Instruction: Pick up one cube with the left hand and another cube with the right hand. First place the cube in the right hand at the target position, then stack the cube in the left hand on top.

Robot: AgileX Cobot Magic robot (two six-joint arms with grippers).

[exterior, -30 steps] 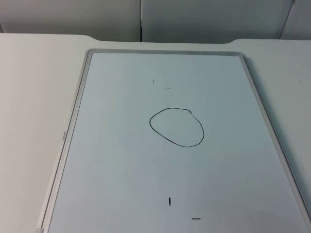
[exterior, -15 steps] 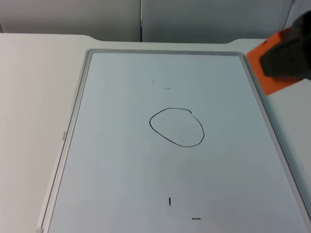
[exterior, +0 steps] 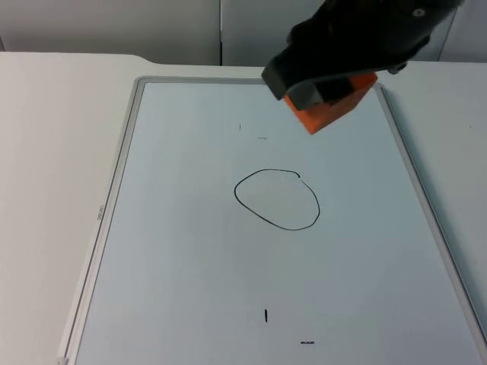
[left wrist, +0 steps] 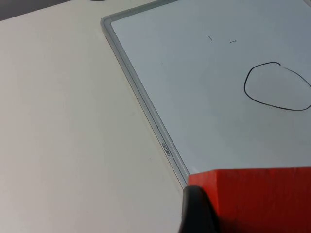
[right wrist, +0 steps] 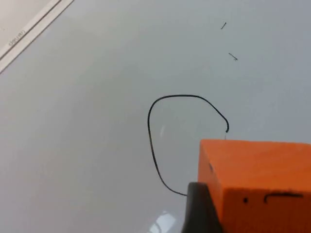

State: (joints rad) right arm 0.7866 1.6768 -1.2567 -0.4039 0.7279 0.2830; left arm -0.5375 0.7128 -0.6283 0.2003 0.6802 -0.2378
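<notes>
On the white table [exterior: 53, 152] lay a whiteboard [exterior: 190, 266] with a pale frame, and on it a hand-drawn black circle [exterior: 276, 198] marked the target, bare of any cube; a few stray pen marks sat above and below the ring. The left gripper [left wrist: 194, 213] appeared in the left wrist view, off the whiteboard's left edge and over the table, clamped on a red cube [left wrist: 262, 199] that sat against its black fingertip, with the circle [left wrist: 277, 87] well apart from it across the board. In the top view the right gripper [exterior: 319, 91] hung over the far part of the board, beyond the circle and a little to its right, clamped on an orange cube [exterior: 329, 106], whose lower corner stuck out beneath the black fingers; half a second before, that gripper and its cube had been at the picture's right edge, over the board's right frame, and a second before the arm had not been in the picture at all, so it had swung leftward and inward over the board; the whiteboard and the ring had not shifted. In the right wrist view the orange cube [right wrist: 257, 184] was held off the board, just beside the circle [right wrist: 184, 141], with small black marks on its near face.
</notes>
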